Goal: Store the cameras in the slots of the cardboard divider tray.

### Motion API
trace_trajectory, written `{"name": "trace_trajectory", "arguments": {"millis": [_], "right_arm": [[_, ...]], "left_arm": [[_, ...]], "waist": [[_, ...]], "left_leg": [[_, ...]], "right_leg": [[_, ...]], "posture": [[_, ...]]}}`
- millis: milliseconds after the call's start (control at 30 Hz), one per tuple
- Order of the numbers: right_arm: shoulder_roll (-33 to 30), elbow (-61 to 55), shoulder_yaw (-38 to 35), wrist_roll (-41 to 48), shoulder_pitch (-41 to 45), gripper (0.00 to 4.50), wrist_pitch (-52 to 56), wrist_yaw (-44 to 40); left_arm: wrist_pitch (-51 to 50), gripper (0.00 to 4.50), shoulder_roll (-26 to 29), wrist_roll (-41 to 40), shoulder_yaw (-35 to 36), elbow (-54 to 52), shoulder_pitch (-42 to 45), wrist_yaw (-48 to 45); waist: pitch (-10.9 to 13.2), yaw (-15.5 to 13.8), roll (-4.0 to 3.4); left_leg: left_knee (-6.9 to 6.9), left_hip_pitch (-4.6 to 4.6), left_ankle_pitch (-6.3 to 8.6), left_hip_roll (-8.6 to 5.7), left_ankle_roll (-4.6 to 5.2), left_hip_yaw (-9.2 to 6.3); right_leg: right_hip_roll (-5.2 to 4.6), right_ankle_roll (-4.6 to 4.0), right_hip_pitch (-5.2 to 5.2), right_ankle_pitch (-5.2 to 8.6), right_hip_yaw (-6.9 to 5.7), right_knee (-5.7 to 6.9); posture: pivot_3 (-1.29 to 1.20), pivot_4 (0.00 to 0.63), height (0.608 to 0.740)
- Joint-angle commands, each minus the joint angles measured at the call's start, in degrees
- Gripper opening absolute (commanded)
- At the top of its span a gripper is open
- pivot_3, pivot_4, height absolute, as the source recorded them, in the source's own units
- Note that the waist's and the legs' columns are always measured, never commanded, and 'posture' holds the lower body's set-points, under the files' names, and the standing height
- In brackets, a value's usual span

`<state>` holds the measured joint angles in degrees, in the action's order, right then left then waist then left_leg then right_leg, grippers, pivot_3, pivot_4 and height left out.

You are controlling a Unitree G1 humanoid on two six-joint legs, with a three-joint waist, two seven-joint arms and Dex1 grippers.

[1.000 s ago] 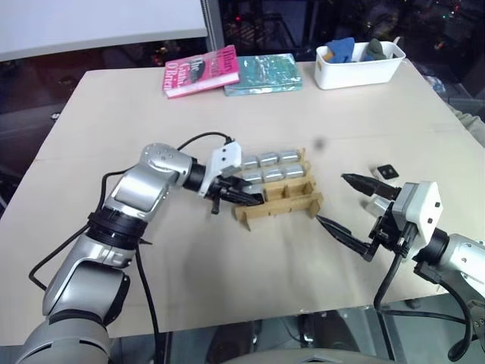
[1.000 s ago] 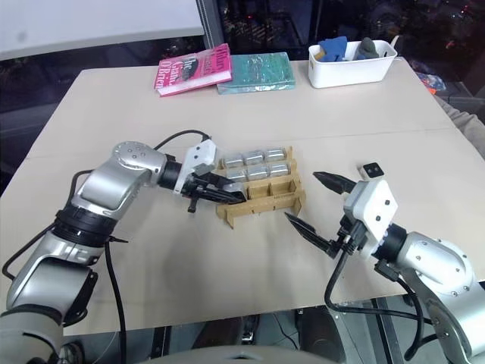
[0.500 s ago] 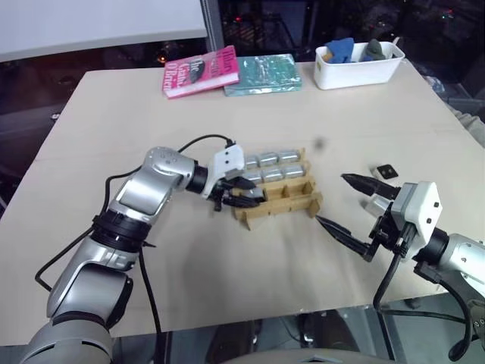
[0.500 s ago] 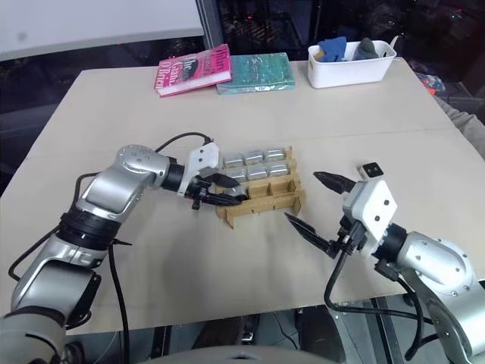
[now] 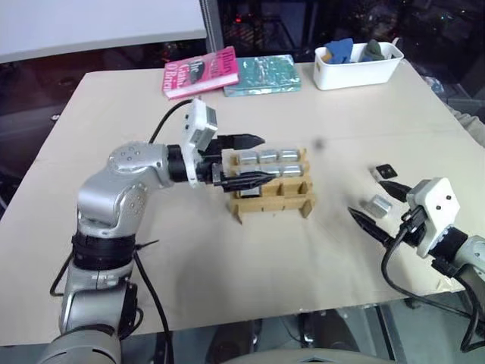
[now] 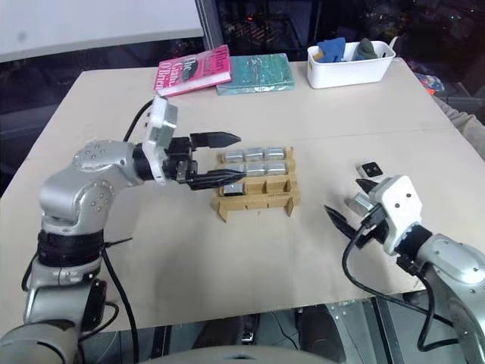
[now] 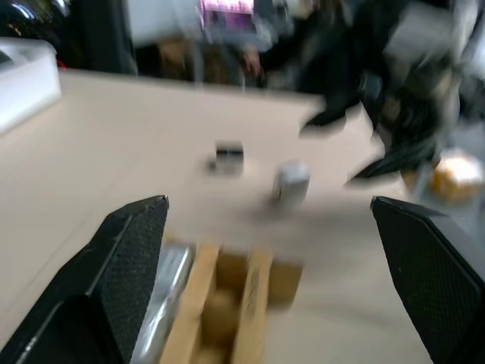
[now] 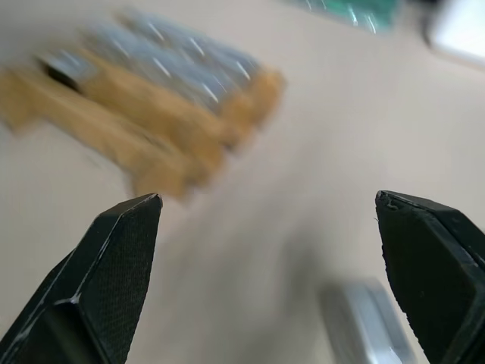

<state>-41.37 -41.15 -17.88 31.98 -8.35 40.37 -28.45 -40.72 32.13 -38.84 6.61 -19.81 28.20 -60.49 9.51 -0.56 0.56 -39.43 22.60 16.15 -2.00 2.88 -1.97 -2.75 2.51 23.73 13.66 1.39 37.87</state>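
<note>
The cardboard divider tray (image 5: 274,199) sits mid-table. Its two far rows hold silver cameras (image 5: 268,157), and one more camera (image 6: 233,189) rests in the near-left slot. My left gripper (image 5: 255,159) hovers open just above the tray's left end, pointing right, with nothing between its fingers. On the table to the right lie a loose silver camera (image 5: 377,203) and another with a black face (image 5: 385,172). My right gripper (image 5: 365,197) is open low beside the silver one, which the right wrist view shows as a silver camera (image 8: 365,326) between the two fingers.
At the far edge stand a white bin (image 5: 356,70) holding blue and grey things, a pink book (image 5: 201,71) and a teal book (image 5: 263,73). The table's near edge runs just below my right arm.
My left gripper opened, left a camera in the near-left slot, then rose and pulled back. The tray turned a little squarer. My right gripper moved right and down to the loose silver camera.
</note>
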Motion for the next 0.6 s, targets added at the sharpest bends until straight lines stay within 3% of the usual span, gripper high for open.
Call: {"name": "trace_trajectory", "arguments": {"millis": [33, 200, 400, 600], "right_arm": [[-3.7, 2.1, -0.1, -3.3, 0.5, 4.5, -0.8, -1.8], [-7.1, 7.8, 1.7, -3.3, 2.1, 4.5, 0.9, -6.0], [-8.1, 15.0, 3.3, -3.0, 6.8, 4.5, 1.8, -10.0], [-8.6, 18.3, 5.2, -4.4, 8.7, 4.5, 1.5, -11.7]], "left_arm": [[0.5, 4.44, 0.8, -4.5, 3.3, -6.7, -3.9, 1.7], [-1.1, 4.44, 5.0, -13.3, 7.7, -12.3, -11.8, -1.4], [3.9, 4.44, 10.5, -10.8, 9.3, -15.3, -20.6, -4.2], [6.6, 4.44, 11.8, -11.0, 11.0, -16.9, -26.0, -3.3]], "waist": [[0.0, -0.1, -0.01], [0.0, 0.1, 0.01], [0.0, -0.2, -0.01], [0.0, -0.2, -0.02]], "left_leg": [[0.0, -0.01, 0.0, 0.0, 0.0, 0.0], [0.01, -0.01, 0.0, 0.01, 0.0, 0.01], [0.02, -0.05, 0.08, 0.0, 0.14, 0.03], [0.04, -0.03, 0.08, 0.01, 0.13, 0.0]], "right_leg": [[0.0, 0.0, 0.0, 0.0, 0.0, 0.01], [0.01, -0.01, 0.0, 0.0, 0.02, -0.02], [0.0, -0.02, -0.05, 0.0, 0.02, -0.04], [-0.04, -0.03, -0.04, 0.01, -0.02, -0.08]], "posture": [[0.0, 0.15, 0.74], [0.0, 0.15, 0.74], [0.0, 0.15, 0.74], [0.0, 0.15, 0.74]]}}
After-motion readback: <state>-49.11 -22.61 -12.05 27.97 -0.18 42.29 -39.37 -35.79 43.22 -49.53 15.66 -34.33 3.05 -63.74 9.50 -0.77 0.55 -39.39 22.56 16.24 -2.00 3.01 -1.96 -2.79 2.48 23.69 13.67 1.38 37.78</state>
